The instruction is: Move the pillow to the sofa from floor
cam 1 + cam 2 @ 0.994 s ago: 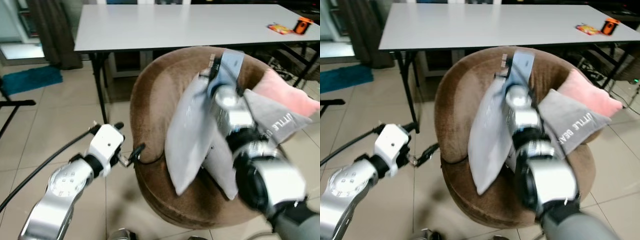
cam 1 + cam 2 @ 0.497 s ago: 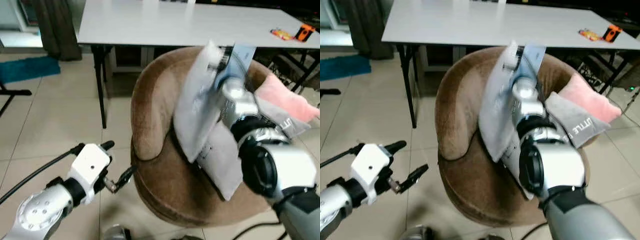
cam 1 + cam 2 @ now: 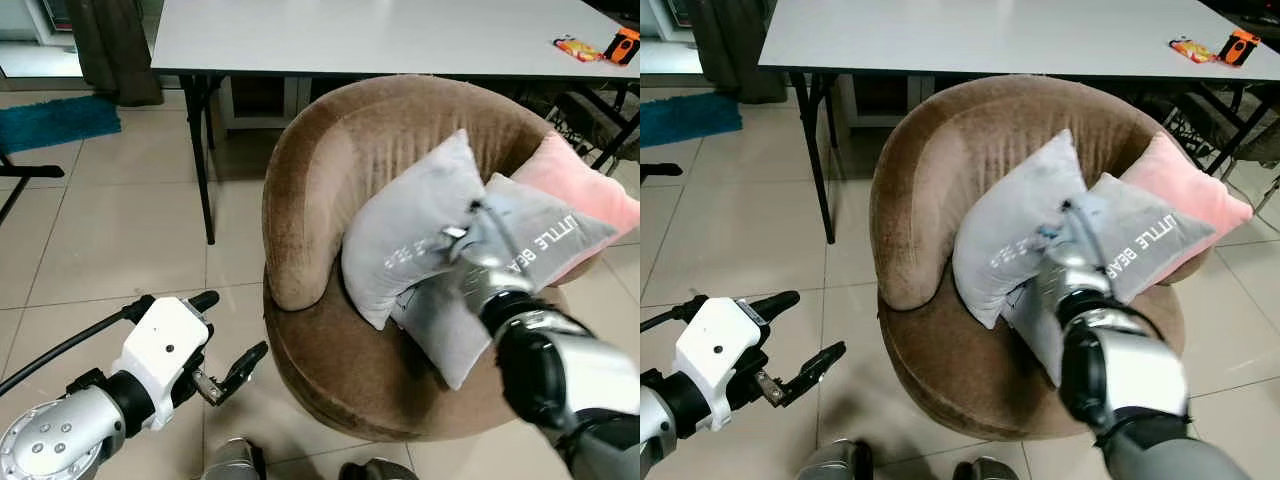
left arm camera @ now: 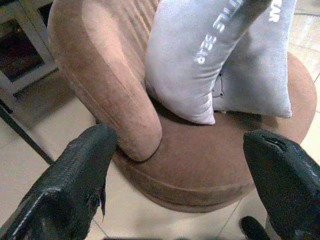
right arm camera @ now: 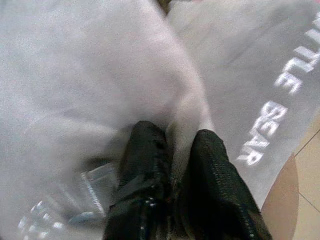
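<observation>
Left gripper (image 3: 228,335), at 8 o'clock in the head views, hangs over the floor tiles (image 3: 90,240) with fingers spread apart, holding nothing. Brown sofa (image 3: 330,170) stands at centre, before the desk (image 3: 350,35) at 12 o'clock. Grey pillow (image 3: 410,230) rests upright on the seat, leaning against the backrest, touching a second grey pillow (image 3: 545,235) and near a pink pillow (image 3: 575,185) at 3 o'clock. Right gripper (image 5: 172,165) is pinched together on the grey pillow's edge. Judgement: placement effectively complete; release and withdrawal remain.
</observation>
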Robot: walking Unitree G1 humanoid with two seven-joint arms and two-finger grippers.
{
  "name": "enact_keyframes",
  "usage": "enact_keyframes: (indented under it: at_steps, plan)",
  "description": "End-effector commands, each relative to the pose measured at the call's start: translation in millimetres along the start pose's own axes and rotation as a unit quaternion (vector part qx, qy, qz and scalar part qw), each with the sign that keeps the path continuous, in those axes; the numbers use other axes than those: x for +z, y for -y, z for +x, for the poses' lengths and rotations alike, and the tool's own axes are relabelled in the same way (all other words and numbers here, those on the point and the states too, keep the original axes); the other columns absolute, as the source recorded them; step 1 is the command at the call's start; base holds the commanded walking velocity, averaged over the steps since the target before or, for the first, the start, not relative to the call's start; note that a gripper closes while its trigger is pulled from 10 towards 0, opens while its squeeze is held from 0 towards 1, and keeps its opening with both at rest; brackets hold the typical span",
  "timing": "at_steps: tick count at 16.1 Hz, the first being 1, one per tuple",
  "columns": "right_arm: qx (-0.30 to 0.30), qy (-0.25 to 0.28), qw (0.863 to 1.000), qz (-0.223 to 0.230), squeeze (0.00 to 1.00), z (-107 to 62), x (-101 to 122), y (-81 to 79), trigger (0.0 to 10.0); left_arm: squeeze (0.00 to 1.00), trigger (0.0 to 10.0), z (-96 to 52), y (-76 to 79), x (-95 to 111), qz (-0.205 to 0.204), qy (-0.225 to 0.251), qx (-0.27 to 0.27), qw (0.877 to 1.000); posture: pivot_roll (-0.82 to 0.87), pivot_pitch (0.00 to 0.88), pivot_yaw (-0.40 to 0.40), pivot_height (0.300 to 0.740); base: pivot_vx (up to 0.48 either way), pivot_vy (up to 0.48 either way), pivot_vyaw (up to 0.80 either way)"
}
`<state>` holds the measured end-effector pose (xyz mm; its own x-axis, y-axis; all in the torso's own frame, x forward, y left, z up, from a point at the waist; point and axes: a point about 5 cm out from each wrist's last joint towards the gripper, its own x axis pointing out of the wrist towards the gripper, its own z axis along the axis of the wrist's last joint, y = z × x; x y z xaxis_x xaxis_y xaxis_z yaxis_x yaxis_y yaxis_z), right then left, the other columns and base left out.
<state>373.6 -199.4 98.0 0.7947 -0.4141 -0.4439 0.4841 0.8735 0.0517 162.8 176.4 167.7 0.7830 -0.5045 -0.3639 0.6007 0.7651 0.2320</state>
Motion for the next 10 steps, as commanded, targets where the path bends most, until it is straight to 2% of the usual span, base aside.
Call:
enact_keyframes:
  at_steps: [1, 2, 4, 7, 10]
  plan:
    - [-0.033, 0.024, 0.999, 0.027, 1.0, 4.1, 20.2, 14.4, 10.0, 0.0, 10.0, -0.7, 0.9, 4.2, 0.002, 0.001, -0.003, 1.0, 0.11, 0.144, -0.086, 0.74, 0.0, 0.0, 0.0]
    - [-0.039, 0.027, 0.998, 0.033, 1.0, 4.8, 23.4, 17.6, 10.0, 0.0, 10.0, -0.3, 1.0, 4.7, 0.002, 0.001, -0.004, 1.0, 0.11, 0.144, -0.086, 0.74, 0.0, 0.0, 0.0]
    - [-0.04, 0.056, 0.997, 0.044, 1.0, 7.5, 45.7, 29.7, 10.0, 0.0, 10.0, 2.8, -0.1, 6.6, 0.003, 0.005, -0.003, 1.0, 0.11, 0.128, -0.083, 0.74, 0.0, 0.0, 0.0]
    - [0.002, 0.092, 0.994, 0.055, 1.0, 8.7, 69.8, 38.6, 10.0, 0.0, 10.0, 8.4, -4.6, 7.1, 0.005, 0.01, -0.001, 1.0, 0.08, 0.089, -0.081, 0.74, 0.0, 0.0, 0.0]
    - [0.004, 0.128, 0.99, 0.061, 1.0, 9.2, 90.3, 57.7, 10.0, 0.0, 10.0, 25.2, -9.9, 8.5, 0.003, 0.029, 0.001, 1.0, 0.05, 0.014, -0.073, 0.74, 0.0, 0.0, 0.0]
